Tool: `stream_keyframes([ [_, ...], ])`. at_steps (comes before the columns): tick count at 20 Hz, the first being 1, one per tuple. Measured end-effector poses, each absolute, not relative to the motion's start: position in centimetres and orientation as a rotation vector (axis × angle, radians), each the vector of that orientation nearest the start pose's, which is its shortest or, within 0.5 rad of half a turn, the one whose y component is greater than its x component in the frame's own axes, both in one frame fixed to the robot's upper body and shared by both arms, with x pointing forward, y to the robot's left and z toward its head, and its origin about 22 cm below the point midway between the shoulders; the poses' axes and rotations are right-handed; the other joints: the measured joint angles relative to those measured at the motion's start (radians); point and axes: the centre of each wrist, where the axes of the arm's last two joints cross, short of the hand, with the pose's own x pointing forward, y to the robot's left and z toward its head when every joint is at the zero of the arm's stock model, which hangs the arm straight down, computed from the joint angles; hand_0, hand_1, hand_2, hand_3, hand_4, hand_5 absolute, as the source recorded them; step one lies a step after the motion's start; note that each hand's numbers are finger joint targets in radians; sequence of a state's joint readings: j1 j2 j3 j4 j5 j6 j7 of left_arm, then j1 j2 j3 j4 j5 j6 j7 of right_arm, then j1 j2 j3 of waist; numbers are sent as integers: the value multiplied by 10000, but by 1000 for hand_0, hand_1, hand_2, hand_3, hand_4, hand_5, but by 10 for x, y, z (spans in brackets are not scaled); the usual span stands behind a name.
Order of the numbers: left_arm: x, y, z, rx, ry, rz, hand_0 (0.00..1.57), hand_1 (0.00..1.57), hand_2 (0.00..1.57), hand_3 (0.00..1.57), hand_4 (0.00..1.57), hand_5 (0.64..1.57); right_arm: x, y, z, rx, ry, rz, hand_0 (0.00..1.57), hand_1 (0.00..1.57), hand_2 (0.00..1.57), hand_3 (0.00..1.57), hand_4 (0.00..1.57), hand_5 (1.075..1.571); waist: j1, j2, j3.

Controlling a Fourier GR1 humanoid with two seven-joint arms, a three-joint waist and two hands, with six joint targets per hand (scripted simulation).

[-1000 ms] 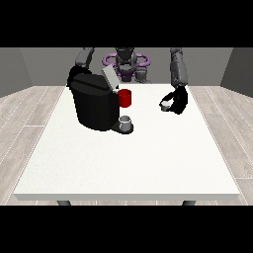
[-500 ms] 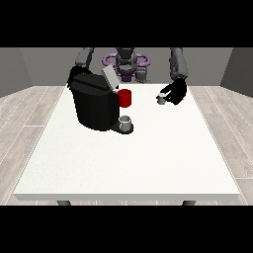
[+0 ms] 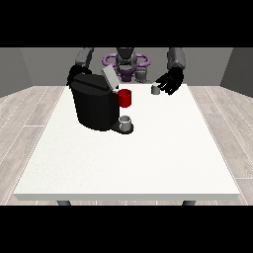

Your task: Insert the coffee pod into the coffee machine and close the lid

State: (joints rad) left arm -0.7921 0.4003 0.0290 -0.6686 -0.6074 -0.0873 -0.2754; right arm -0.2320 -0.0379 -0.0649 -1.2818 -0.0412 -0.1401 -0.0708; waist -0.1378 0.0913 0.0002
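Since the earlier frames, the hand at the view's right (image 3: 171, 81) has risen and moved left toward the coffee machine, and it carries the coffee pod (image 3: 155, 90) with it; the pod is now higher and further left than before.

The white table (image 3: 148, 158) fills most of the view. On its far left part stands the black coffee machine (image 3: 94, 103), the biggest thing on it. Its grey lid (image 3: 110, 78) is tilted up and open. A red part (image 3: 125, 98) sticks out on the machine's right side, and below it a small grey cup (image 3: 125, 121) sits on the machine's base.

The hand at the view's right is above the far edge of the table, to the right of the machine and well apart from it. Its fingers curl around the small grey coffee pod, which shows at the left side of the hand.

The hand at the view's left (image 3: 75, 72) is behind the machine's far left corner. If its fingers are open or closed, I cannot tell.
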Motion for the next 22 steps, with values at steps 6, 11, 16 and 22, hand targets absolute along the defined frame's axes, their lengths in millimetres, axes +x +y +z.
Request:
stream_keyframes([
  [6,433,291,118,6127,-15799,-9216,1256,1256,1327,1277,536,1571,304,-217,1,-586,-16177,-716,0,0,0,0,504,1571,-420,366,-2],
  [11,444,288,162,6547,-16181,-8937,1272,1272,1307,1244,512,1571,308,-215,7,-421,-16362,-486,0,0,0,0,492,1571,-731,451,-1],
  [16,451,287,197,6850,-16477,-8373,1282,1282,1332,1269,479,1571,313,-206,23,-407,-16634,-239,0,0,0,0,514,1571,-1164,731,0],
  [22,455,287,224,7090,-16789,-8264,1262,1262,1313,1244,507,1571,313,-207,32,-438,-17043,-103,0,0,0,0,483,1571,-1521,1107,0],
])
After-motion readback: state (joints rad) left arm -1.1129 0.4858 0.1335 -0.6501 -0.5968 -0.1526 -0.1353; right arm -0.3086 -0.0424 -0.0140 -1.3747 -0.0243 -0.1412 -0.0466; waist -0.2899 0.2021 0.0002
